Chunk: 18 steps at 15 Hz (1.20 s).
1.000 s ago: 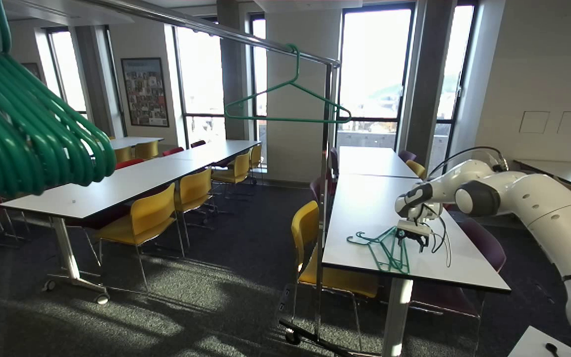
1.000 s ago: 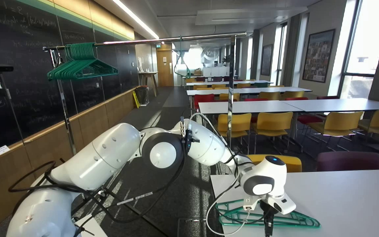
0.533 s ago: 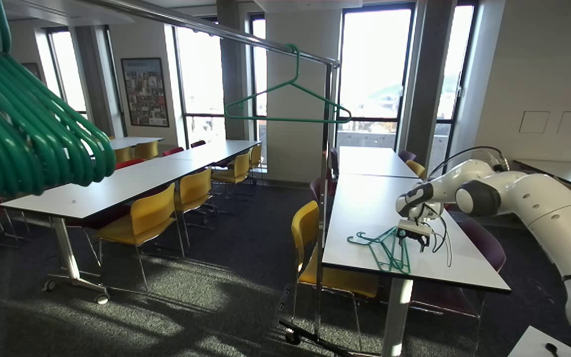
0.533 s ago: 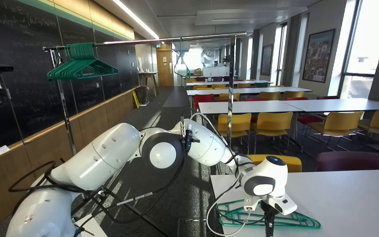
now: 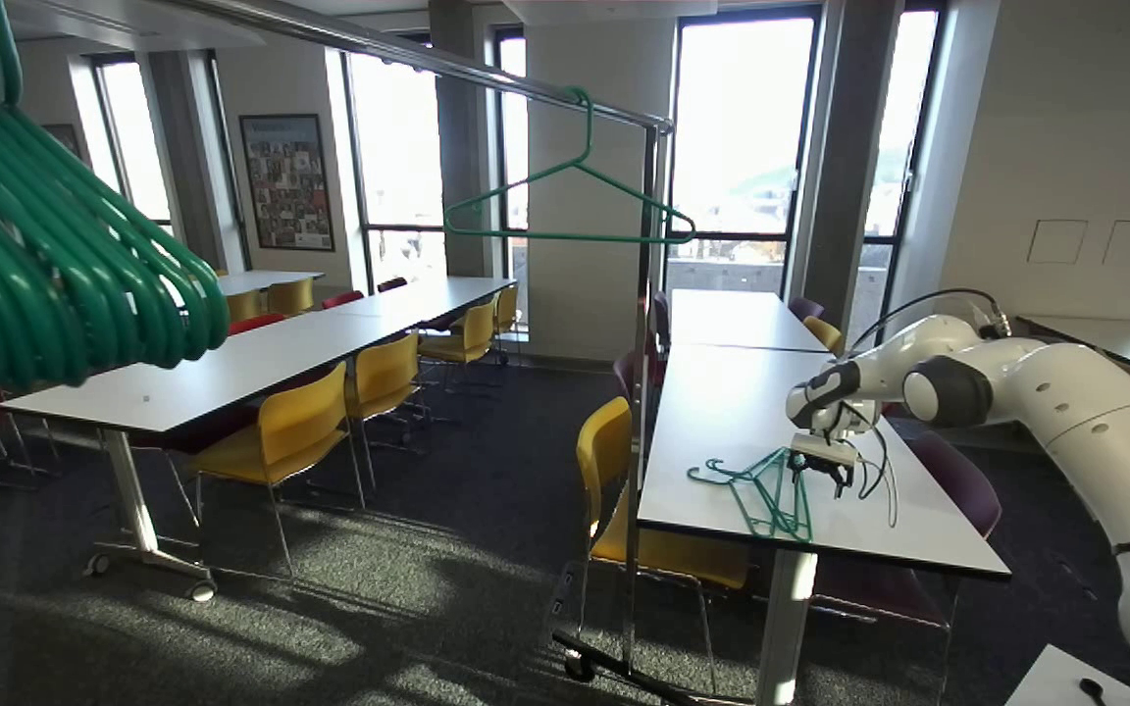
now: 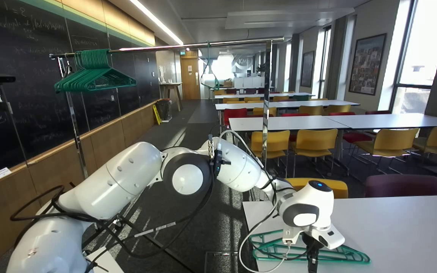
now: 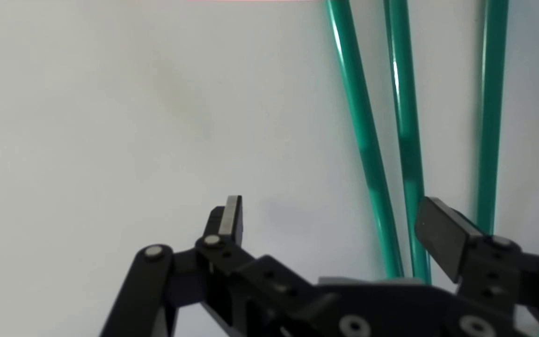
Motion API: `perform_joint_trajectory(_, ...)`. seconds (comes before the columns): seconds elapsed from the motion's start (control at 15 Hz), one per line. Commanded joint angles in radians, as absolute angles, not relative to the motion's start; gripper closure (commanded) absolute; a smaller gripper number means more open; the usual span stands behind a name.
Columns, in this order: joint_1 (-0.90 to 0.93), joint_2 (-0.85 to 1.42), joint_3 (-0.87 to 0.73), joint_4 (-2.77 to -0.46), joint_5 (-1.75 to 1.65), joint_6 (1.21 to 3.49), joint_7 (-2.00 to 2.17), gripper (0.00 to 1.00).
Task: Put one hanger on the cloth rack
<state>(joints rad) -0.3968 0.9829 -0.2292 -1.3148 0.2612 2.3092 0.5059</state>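
Robotiq gripper is hanging above the white table, fingers spread wide, grasping nothing. In an exterior view the pile of green clothes hangers is lying on the table below the gripper, most of it sitting picture-left of the gripper, hooks pointing away from it. What matters, from the wrist view: three hanger rods are running out lengthwise in front of the gripper, roughly square to the line its fingers would be closing along, so the wrist angle is looking about right for a pinch. One rod is passing inside the gripper's gap; a second is running just beside the picture-right finger, touching or not I am unable to tell; a third is disappearing behind that finger. Unclear whether the inner two are belonging to one hanger. My reading: approach stage, pick not yet made; closing from here would probably be gathering two rods, and a finger coming straight down might be catching one. Chrome garment rack is standing picture-left of the gripper in both exterior views, its top bar running well above it.
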Motion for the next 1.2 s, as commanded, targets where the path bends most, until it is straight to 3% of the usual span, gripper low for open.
perform_joint_trajectory(0.0,-0.413,0.936,-0.213,-1.351,0.272,2.281,0.465,0.0)
perform_joint_trajectory(1.13,-0.406,0.934,-0.22,-1.374,0.265,2.286,0.452,0.0)
